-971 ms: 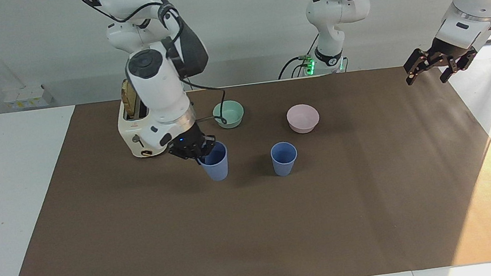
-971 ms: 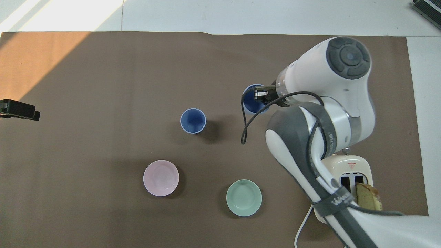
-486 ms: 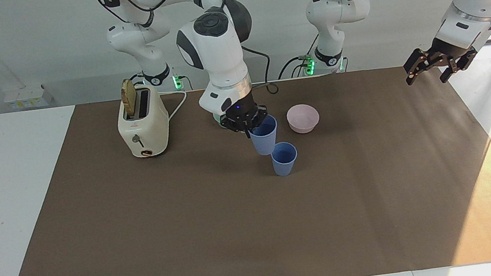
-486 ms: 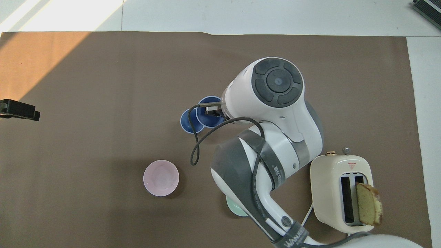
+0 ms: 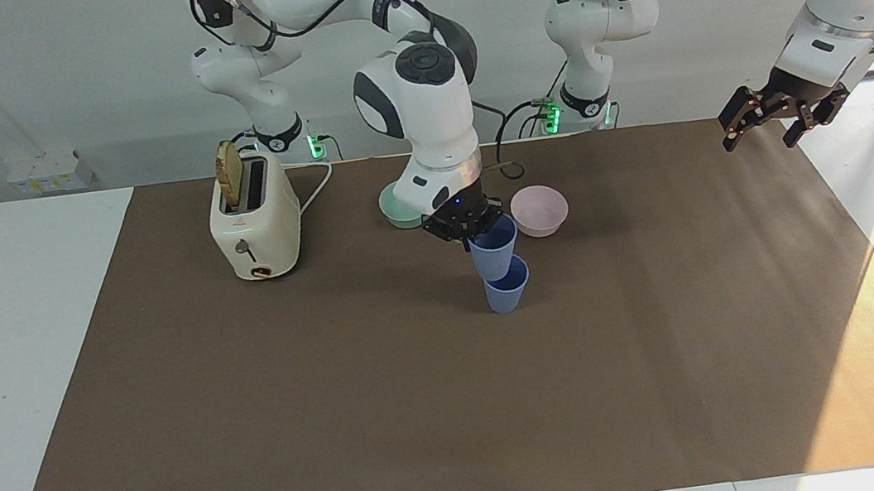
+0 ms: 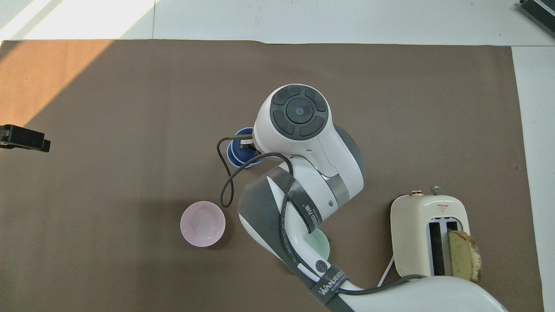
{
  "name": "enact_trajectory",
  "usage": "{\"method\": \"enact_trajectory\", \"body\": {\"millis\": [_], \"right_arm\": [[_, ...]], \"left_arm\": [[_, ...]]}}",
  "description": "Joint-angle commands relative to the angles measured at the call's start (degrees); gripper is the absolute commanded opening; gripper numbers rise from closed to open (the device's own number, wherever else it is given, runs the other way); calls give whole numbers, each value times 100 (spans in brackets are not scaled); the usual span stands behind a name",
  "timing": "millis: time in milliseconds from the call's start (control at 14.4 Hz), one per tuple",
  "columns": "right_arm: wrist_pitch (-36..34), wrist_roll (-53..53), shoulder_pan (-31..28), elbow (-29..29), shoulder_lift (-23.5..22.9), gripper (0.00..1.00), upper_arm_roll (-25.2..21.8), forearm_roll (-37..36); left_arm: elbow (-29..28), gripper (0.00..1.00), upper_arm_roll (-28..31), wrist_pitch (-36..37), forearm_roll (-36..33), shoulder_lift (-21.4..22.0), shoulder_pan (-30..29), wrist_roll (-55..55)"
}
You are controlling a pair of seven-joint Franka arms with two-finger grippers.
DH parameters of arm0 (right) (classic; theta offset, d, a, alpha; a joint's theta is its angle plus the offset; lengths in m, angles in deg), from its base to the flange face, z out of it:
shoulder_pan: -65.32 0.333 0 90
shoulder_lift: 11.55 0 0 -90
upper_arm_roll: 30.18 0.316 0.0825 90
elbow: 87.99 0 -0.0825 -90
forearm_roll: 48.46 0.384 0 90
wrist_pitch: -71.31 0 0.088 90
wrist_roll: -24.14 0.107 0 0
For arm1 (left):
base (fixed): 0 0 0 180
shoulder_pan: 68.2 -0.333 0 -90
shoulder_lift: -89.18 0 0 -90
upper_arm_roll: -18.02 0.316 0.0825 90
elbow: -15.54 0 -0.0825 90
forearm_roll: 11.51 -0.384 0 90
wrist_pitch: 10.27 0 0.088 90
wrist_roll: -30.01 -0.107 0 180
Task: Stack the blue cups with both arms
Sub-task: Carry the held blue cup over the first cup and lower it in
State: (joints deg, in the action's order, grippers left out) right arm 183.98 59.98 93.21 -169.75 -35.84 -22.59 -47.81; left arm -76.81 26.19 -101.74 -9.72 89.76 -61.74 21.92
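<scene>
Held blue cup [image 5: 493, 248]: clamped at its rim by the right gripper [image 5: 466, 223], directly over the standing blue cup [image 5: 507, 287] at mid-mat; its base appears to sit in that cup's mouth, though contact cannot be confirmed. Overhead, the right arm hides part of both cups. Teal bowl [image 5: 397, 204]: partly hidden. Pink bowl [image 5: 539, 210]: beside the cups, nearer the robots. Left gripper [image 5: 774, 122]: fingers spread, empty, waiting over the mat's edge.
</scene>
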Motion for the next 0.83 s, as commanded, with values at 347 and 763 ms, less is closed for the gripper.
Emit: {"method": "enact_trajectory", "body": {"millis": [347, 763], "right_arm": [[282, 381, 226, 205, -340, 0, 6, -259], [387, 310, 199, 178, -331, 100, 14, -417]], "left_arm": [[120, 100, -34, 121, -57, -40, -66, -44], [120, 100, -34, 121, -57, -40, -66, -44]]}}
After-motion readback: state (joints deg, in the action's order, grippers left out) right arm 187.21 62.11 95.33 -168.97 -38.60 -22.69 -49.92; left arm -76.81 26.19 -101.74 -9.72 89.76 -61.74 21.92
